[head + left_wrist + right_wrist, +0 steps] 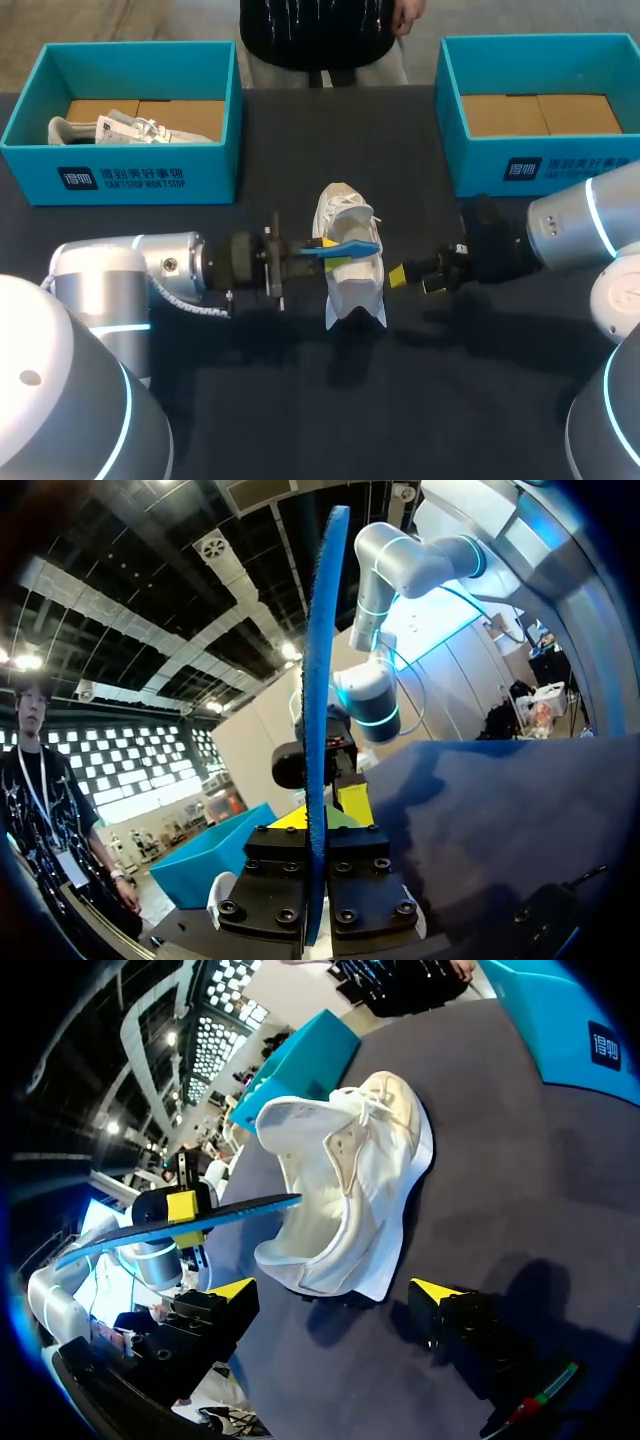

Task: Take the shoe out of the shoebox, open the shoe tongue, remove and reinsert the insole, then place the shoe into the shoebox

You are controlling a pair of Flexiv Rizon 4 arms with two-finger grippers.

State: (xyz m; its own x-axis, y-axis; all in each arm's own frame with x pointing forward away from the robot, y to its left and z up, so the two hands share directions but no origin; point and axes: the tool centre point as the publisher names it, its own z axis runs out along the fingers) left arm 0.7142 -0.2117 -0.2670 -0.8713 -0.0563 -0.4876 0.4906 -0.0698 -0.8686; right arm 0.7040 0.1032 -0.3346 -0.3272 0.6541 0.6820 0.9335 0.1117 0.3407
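A white shoe (pixel 352 270) lies on the dark table at its middle, tongue pulled up; in the right wrist view the shoe (pixel 350 1180) shows its open mouth. My left gripper (pixel 328 250) is at the shoe's left side, shut on a blue insole (pixel 358 247) that reaches on edge across the shoe's opening. The insole (pixel 320 700) stands edge-on between the left gripper (pixel 318 815). My right gripper (pixel 415 278) sits just right of the shoe, open and empty. From its own view the right gripper (pixel 335 1295) has the shoe's near end close ahead, and the insole (pixel 190 1222) hangs beyond.
A teal shoebox (pixel 30 125) at the back left holds a second white shoe (pixel 120 128). Another teal shoebox (pixel 450 110) at the back right shows only its cardboard floor. Both arms cross the table's middle band from the sides.
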